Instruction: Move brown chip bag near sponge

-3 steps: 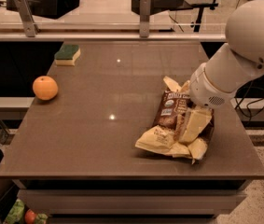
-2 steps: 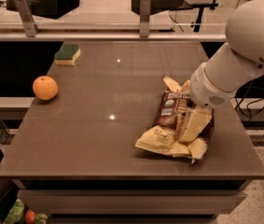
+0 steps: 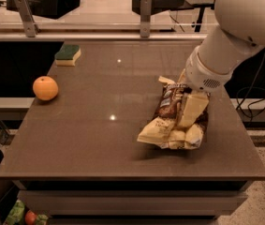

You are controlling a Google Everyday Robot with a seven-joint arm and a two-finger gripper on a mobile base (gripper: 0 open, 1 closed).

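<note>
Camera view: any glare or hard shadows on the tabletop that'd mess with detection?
Camera view: warm, dim light; two small glare spots on the table, none on objects; soft shadows under the near edge of the brown chip bag and under the orange; sponge evenly lit; the pincer sits on the bag, its pale tone blending with the cream foil.

Warm, dim overhead light falls on the flat brown bench (image 3: pixel 90 139), leaving two small white glints, one toward the back edge and one near the middle. The smooth white robot arm (image 3: pixel 244 22) over the back right corner is the brightest surface. Its pincer (image 3: pixel 188 104) is low near the right edge at the crumpled brown-and-cream foil chip bag (image 3: pixel 169 114), which throws a soft shadow toward the front edge.
</note>
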